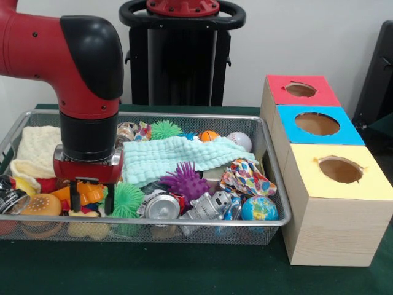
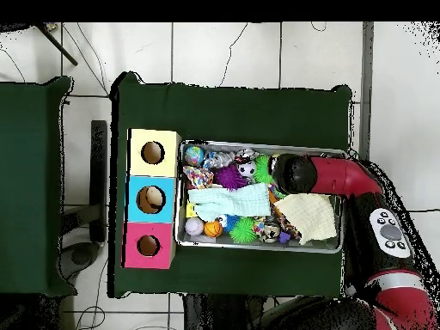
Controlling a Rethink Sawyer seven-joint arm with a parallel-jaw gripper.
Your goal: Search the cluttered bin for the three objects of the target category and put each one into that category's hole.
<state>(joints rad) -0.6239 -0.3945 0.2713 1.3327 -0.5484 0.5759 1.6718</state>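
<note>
The gripper [image 1: 90, 198] hangs inside the wire mesh bin [image 1: 273, 178] at its left end in the front view, its two dark fingers [image 1: 74, 196] spread apart and empty, just above an orange toy [image 1: 86, 193] and beside a green spiky ball [image 1: 127, 198]. From overhead the arm's black wrist covers the gripper entirely, along with whatever lies beneath it.

A pale green cloth [image 1: 178, 157] sprawls across the middle of the bin, hiding much of the clutter; a cream cloth [image 1: 37, 150] covers the far left corner. A purple spiky ball [image 1: 184, 181], a crushed can [image 1: 161, 206], a globe ball [image 1: 258, 209], a baseball [image 1: 240, 141] and a burger toy [image 1: 42, 204] show only partly. Which objects belong to the target category cannot be told.

Right of the bin stand three wooden boxes topped red [image 1: 301, 90], blue [image 1: 317, 124] and yellow [image 1: 341, 170], each with a round hole. Everything sits on a dark green table cover [image 1: 153, 270]; overhead, pale floor tiles [image 2: 223, 51] surround the table.
</note>
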